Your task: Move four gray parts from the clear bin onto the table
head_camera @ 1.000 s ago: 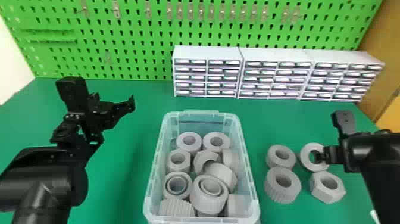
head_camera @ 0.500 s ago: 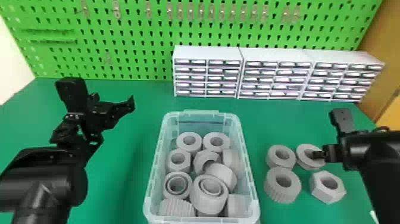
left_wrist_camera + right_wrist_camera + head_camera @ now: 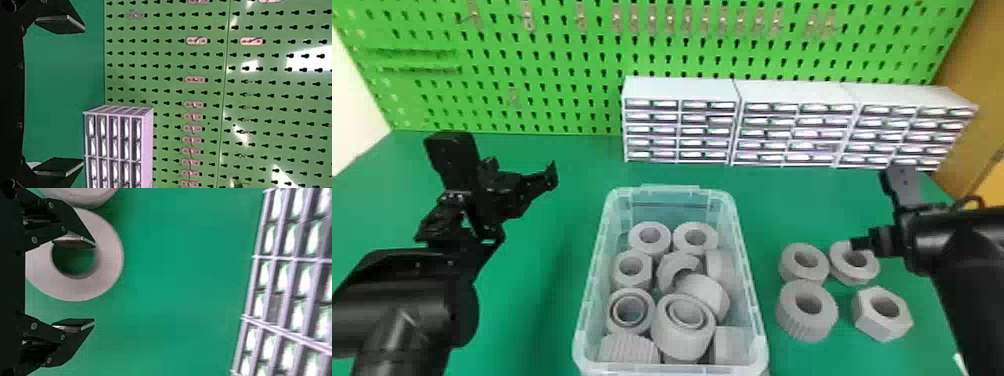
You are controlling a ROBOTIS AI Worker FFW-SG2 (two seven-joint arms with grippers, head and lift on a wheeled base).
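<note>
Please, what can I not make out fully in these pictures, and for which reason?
- Count of gray parts in the clear bin: head view, upper ones cover lower ones.
- Bin's near wall: head view, cut off by the bottom edge.
- Flat ring's whole rim: right wrist view, partly behind the right gripper.
- Part beside it: right wrist view, cut off by the top edge.
- Drawer contents: head view, too small.

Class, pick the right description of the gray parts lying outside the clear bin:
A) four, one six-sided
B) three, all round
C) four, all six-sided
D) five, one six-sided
A: to the right of the clear bin lie three round parts and one six-sided part.
</note>
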